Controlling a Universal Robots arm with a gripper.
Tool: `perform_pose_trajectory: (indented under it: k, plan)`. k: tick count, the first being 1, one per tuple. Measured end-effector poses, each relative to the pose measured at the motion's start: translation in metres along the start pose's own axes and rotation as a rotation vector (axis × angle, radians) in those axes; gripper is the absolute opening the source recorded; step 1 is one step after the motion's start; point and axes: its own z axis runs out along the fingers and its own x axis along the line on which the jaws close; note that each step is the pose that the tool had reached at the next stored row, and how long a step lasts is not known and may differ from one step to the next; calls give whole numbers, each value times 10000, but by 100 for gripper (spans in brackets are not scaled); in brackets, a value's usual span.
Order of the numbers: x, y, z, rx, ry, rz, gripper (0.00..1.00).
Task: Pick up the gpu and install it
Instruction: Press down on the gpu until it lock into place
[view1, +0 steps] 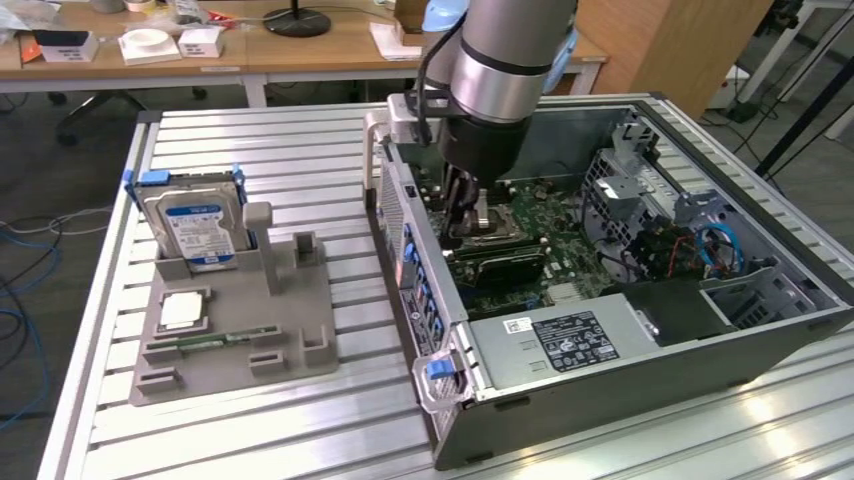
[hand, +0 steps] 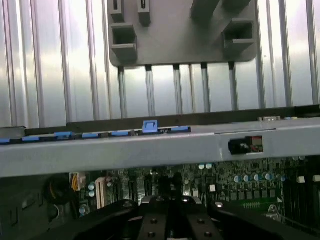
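In the exterior view, the grey robot arm reached down into the open black-and-grey metal computer case (view1: 747, 330) at the centre right of the frame, and its dark gripper (view1: 467, 213) hung low over the green motherboard (view1: 567, 240), close to the square silver processor socket (view1: 483, 222). The jaws were pressed together, and the pictures did not show anything pinched between them. The gpu (view1: 499, 263), a thin dark rectangular card with a green edge, lay inside the case just below the gripper in the frame, stretched across the motherboard and apart from the fingers as far as could be judged. On the ribbed aluminium table (view1: 347, 400), at the left of the frame, stood the grey plastic parts tray (view1: 300, 345). It held the upright hard drive with the blue-and-white label (view1: 198, 228), a square silver processor chip (view1: 180, 310) and a narrow green memory stick (view1: 214, 342), while the upright holders in the tray's middle held nothing. Judged from this, the card had been picked up and brought to the board, so most of the task looked done. Whether the card was pushed fully home in its slot could not be told.
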Motion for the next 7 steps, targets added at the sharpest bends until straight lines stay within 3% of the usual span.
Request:
perform_pose_trajectory:
  k: [7]
  plan:
    - [0, 0, 0, 0, -1, 0, 11]
